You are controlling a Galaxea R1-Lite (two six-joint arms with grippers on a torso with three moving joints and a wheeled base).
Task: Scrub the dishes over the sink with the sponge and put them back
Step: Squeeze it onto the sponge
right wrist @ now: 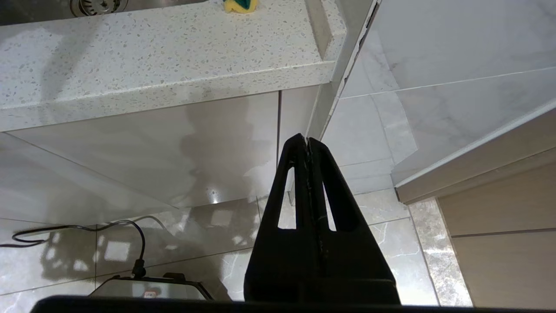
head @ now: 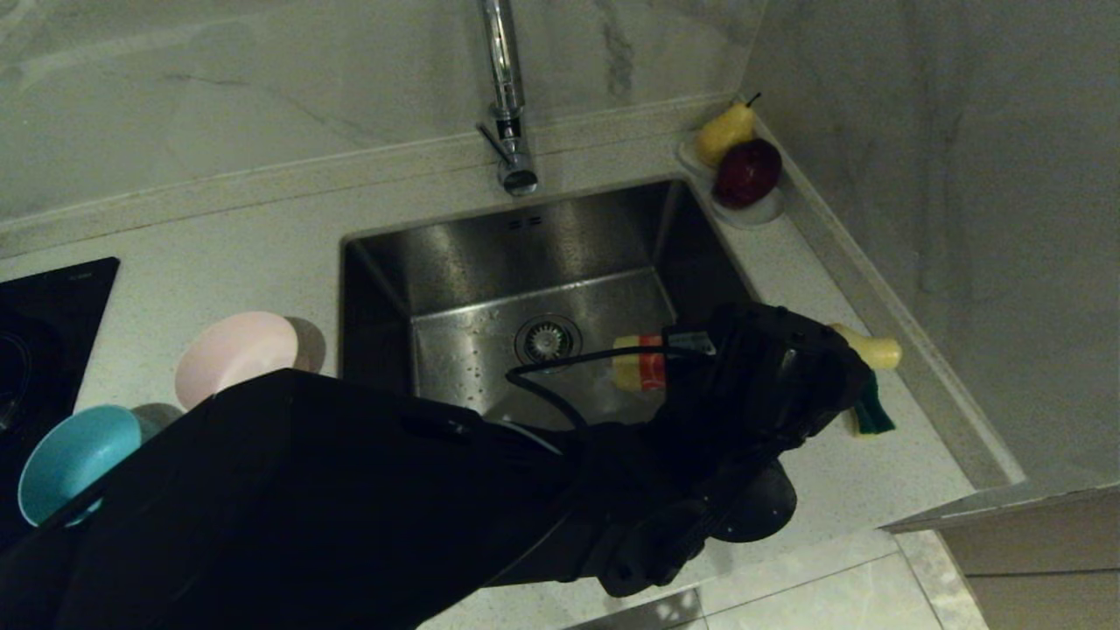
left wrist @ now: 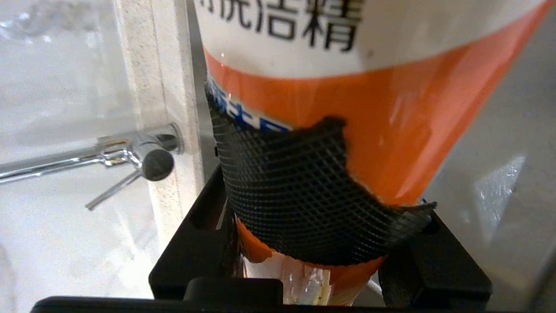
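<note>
Your left hand (head: 761,367) reaches across the sink (head: 542,289) and is clamped on a detergent bottle (head: 643,361), its mesh-lined fingers (left wrist: 304,204) wrapped round the orange band of the label. The bottle lies nearly level, long axis running across the basin: base toward the drain strainer (head: 548,339), pale cap (head: 871,350) out over the bench strip at the sink's right edge. The sponge (head: 871,411) lies on that same strip, just beside the hand and below the cap (green face partly hidden by the wrist in the head view; the right wrist view shows it (right wrist: 240,4) sitting near the bench's front right corner). That is the relation the coming move likely turns on: cap above sponge, so tipping further would drop detergent onto it.

The dishes wait on the bench left of the sink: the pink bowl (head: 236,354) next to the sink's left rim, the blue bowl (head: 74,459) nearer the front edge; the yellow one is not visible. None is scrubbed yet, judging by where they lie.

Your right hand (right wrist: 307,152) hangs parked out in front of the bench's front edge, fingers pressed together on nothing. It is nearer the sponge's side.
</note>
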